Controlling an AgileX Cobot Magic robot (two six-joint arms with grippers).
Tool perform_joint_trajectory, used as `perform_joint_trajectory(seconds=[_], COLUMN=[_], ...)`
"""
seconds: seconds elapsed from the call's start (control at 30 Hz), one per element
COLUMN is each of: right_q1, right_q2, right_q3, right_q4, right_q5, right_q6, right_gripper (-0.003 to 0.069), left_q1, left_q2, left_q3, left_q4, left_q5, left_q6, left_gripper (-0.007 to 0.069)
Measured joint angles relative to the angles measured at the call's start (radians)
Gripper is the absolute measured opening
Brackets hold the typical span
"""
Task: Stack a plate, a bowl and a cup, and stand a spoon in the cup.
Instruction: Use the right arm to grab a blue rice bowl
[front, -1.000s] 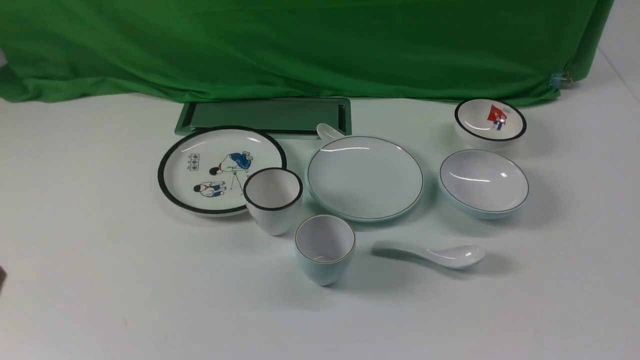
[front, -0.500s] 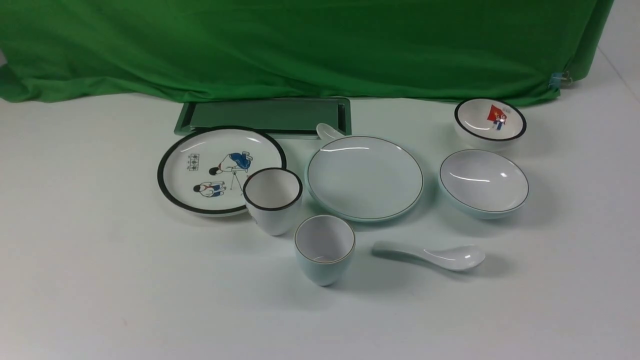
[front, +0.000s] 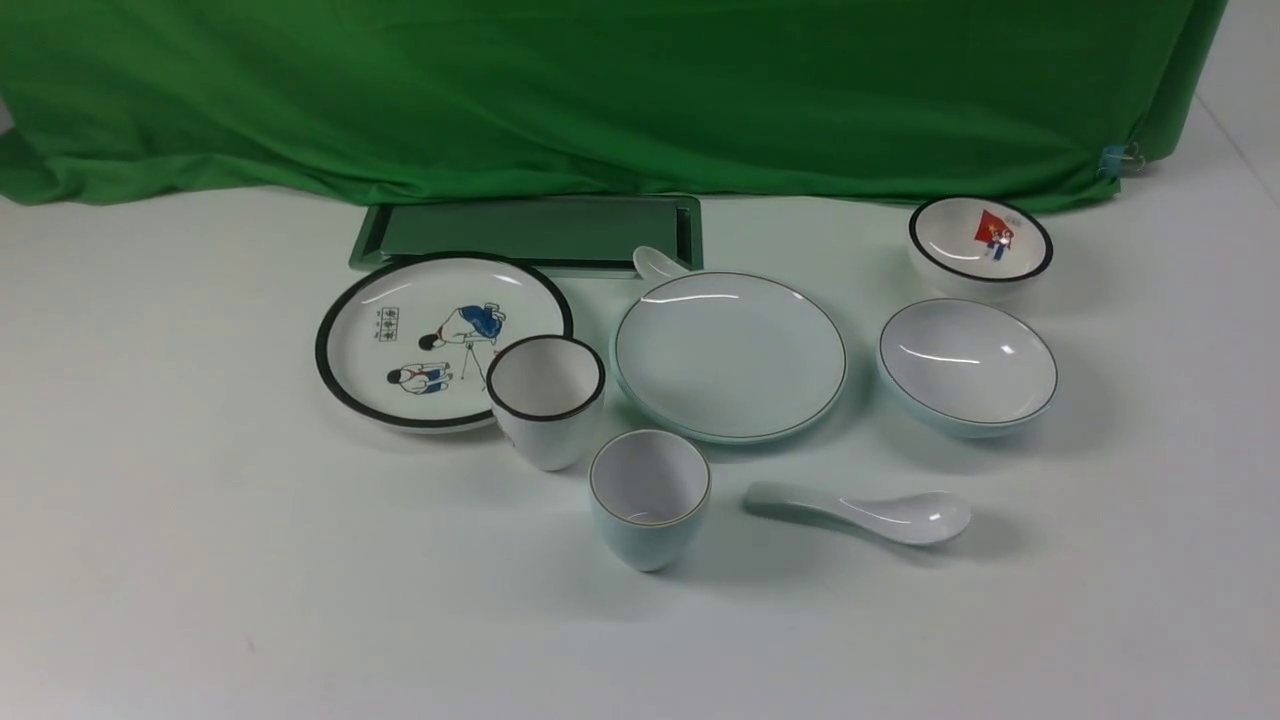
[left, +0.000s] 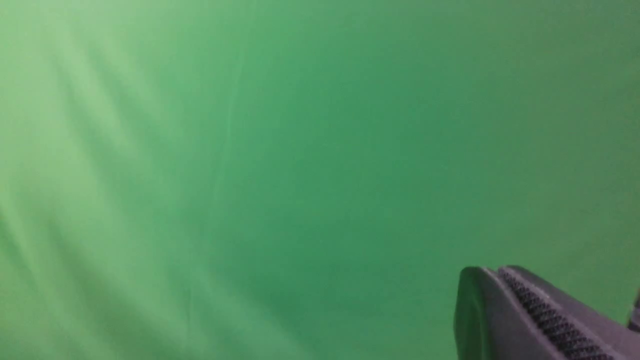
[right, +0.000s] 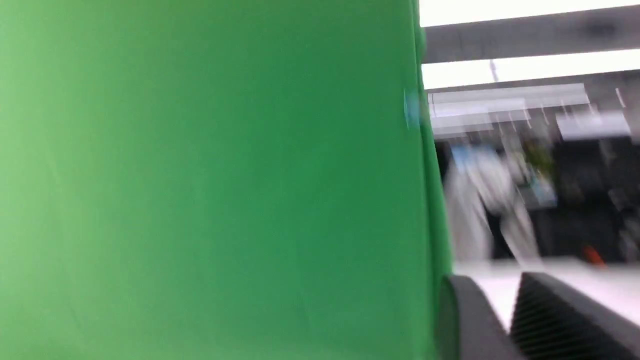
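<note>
Front view: neither arm shows and nothing is stacked yet, so I judge we're at the very start. The plate (front: 730, 355) lies bare at centre frame, with the bowl (front: 967, 365) apart to its right. The cup (front: 650, 495) stands upright below the plate's lower-left rim, and the spoon (front: 865, 513) lies flat on the bench (front: 300, 620) right of the cup. Bowl and cup are both empty. The others hold nothing either: cartoon plate (front: 440, 340) left of centre, black-rimmed cup (front: 545, 400) overlapping its lower-right edge, flag bowl (front: 980, 245) upper right. A second spoon (front: 655, 262) peeks out behind the plate, beside the green tray (front: 530, 232), which looks empty. Next, I reckon, the right arm must reach the bowl, take its rim and set it centred on the plate

Left wrist view: only green cloth (left: 250, 150) and both fingers of the left end effector (left: 575, 300) at lower right, pressed together

Right wrist view: blurred cloth, with the right end effector (right: 505, 320) at lower right; I can't tell its grip
</note>
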Motion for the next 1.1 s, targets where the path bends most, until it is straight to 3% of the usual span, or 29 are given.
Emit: perform_joint_trajectory(seconds=[0.1, 0.13, 0.2, 0.3, 0.33, 0.43, 0.57, 0.7, 0.77, 0.93, 1.1], right_q1=[0.0, 0.0, 0.0, 0.013, 0.035, 0.08, 0.124, 0.13, 0.13, 0.13, 0.13], right_q2=[0.17, 0.231, 0.358, 0.496, 0.627, 0.822, 1.053, 1.261, 1.366, 1.559, 1.641], right_q3=[-0.111, -0.14, -0.217, -0.311, -0.391, -0.518, -0.703, -0.887, -0.985, -1.156, -1.206], right_q4=[0.0, 0.0, 0.008, 0.038, 0.083, 0.195, 0.254, 0.266, 0.266, 0.253, 0.243], right_q5=[0.237, 0.302, 0.474, 0.661, 0.774, 0.901, 0.932, 0.928, 0.926, 0.916, 0.912], right_q6=[-0.072, -0.084, -0.104, -0.164, -0.23, -0.332, -0.385, -0.381, -0.366, -0.299, -0.289], right_gripper=[0.0047, 0.0027, 0.0013, 0.0014, 0.0015, 0.0043, 0.0191, 0.0394, 0.0454, 0.0456, 0.0388], left_q1=[-0.073, -0.104, -0.191, -0.284, -0.345, -0.395, -0.395, -0.395, -0.395, -0.395, -0.395], left_q2=[0.121, 0.15, 0.215, 0.284, 0.346, 0.453, 0.591, 0.674, 0.696, 0.704, 0.704], left_q3=[-0.062, -0.076, -0.105, -0.143, -0.176, -0.264, -0.424, -0.516, -0.534, -0.54, -0.54], left_q4=[0.259, 0.319, 0.407, 0.41, 0.346, 0.168, -0.045, -0.123, -0.146, -0.172, -0.214], left_q5=[0.162, 0.222, 0.316, 0.395, 0.462, 0.631, 0.917, 1.028, 1.038, 1.046, 1.05], left_q6=[-0.281, -0.327, -0.354, -0.296, -0.212, 0.044, 0.332, 0.406, 0.413, 0.417, 0.417], left_gripper=[-0.0029, -0.0029, -0.0029, -0.0029, -0.0029, -0.0029, -0.0029, -0.0029, -0.0029, -0.0029, -0.0029])
